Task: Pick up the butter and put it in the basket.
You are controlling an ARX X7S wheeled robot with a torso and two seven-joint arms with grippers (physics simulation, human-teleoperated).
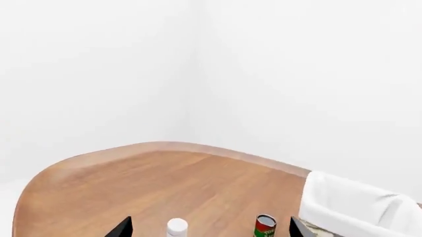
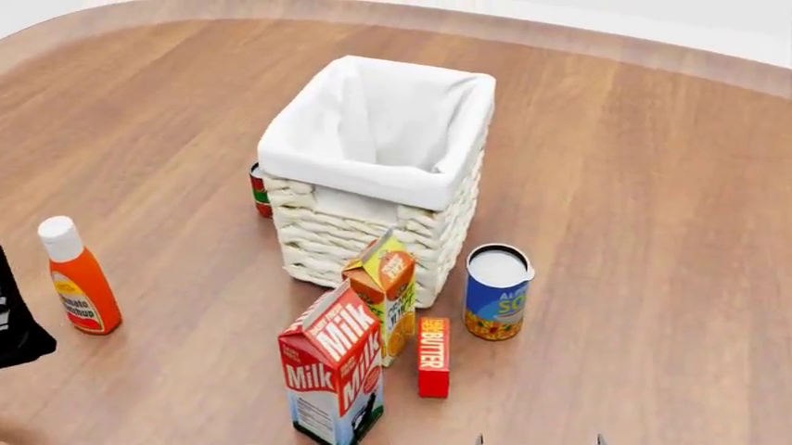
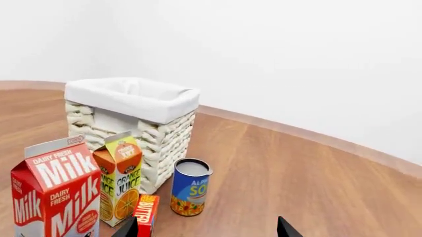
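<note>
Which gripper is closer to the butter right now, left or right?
Right. The right gripper sits just short of the butter; the left gripper is off beyond the orange bottle.

Butter [image 2: 433, 357], slim red-orange box with white lettering, lies flat at lower centre of the head view, apart from the cream wicker basket [image 2: 371, 236], white-lined, open and upright at centre frame above it.

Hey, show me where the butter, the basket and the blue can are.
butter [image 2: 433, 356]: head view, on its red top face with the lettering.
basket [image 2: 371, 236]: head view, on the woven front wall below the cloth.
blue can [image 2: 496, 298]: head view, on its blue label side.
</note>
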